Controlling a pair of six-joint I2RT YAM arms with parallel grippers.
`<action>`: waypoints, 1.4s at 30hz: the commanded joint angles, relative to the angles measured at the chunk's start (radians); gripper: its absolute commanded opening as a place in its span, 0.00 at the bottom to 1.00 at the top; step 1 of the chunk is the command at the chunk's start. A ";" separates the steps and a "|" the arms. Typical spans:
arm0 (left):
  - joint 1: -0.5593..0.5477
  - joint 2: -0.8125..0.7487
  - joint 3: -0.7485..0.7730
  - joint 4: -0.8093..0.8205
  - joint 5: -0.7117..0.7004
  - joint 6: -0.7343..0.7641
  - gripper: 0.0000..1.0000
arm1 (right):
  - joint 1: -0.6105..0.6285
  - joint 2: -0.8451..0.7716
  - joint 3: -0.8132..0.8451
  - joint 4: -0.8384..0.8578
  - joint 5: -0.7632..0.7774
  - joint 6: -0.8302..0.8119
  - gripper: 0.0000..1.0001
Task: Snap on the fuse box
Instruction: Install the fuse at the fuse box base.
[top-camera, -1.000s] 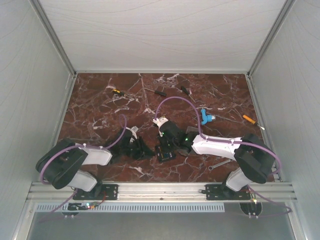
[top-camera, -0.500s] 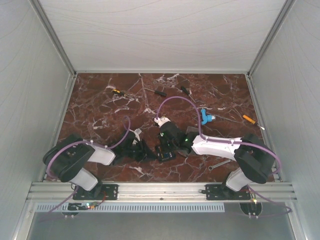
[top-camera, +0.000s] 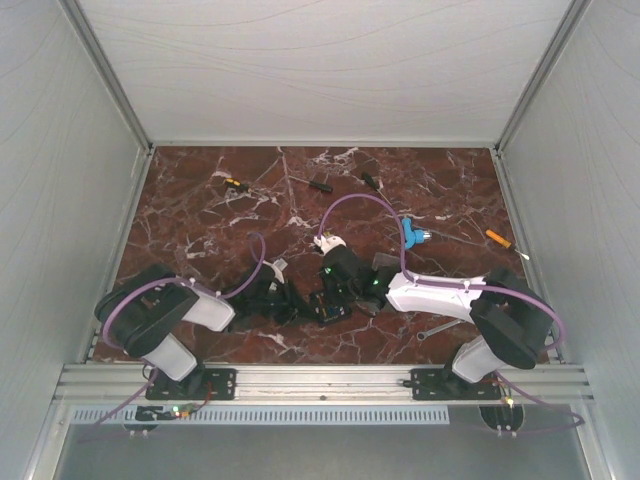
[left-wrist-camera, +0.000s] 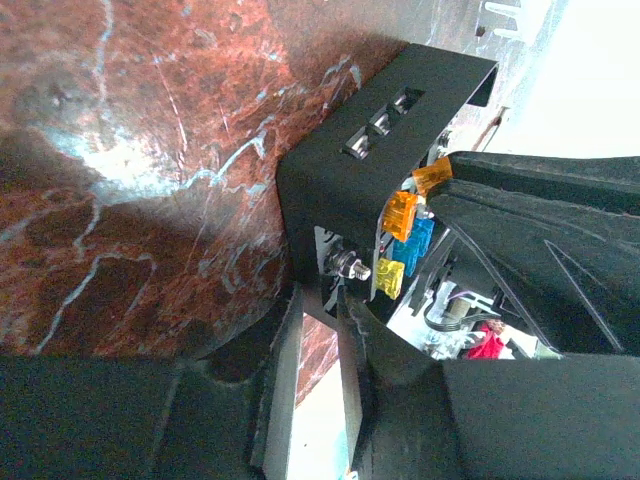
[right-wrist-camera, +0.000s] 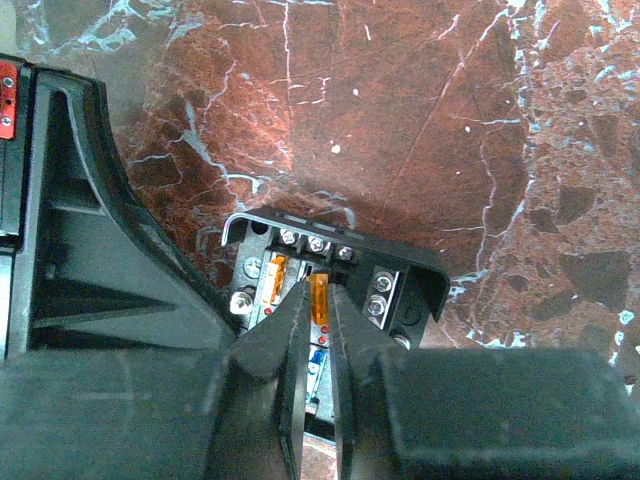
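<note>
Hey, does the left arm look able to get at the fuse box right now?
Likely yes: the left arm's jaws sit right at the fuse box, whose near wall is bare; the right arm's jaws cover only the fuse side.

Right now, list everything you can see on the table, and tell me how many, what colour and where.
fuse box: one, black, near centre, between both tools
fuses: several, orange, blue and yellow, inside the fuse box
black-handled screwdrivers: three, one with yellow, far side
orange-handled screwdriver: one, right side
blue plastic piece: one, right of centre
silver wrench: one, near right, beside the right arm
table: one, red-brown marble
cables: two, purple, one on each arm
left tool: black, at the fuse box's side wall, grip unclear
right tool: black, fingers close together, tips at an orange fuse
</note>
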 joint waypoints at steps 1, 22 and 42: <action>-0.013 0.012 0.010 0.061 -0.017 -0.027 0.21 | 0.006 -0.014 0.008 -0.018 -0.020 -0.017 0.08; -0.016 0.080 0.044 0.177 -0.063 -0.072 0.20 | -0.005 -0.036 -0.067 0.196 0.069 -0.130 0.00; 0.064 -0.094 -0.016 0.001 -0.124 -0.033 0.39 | -0.009 -0.061 -0.130 0.292 0.091 -0.177 0.00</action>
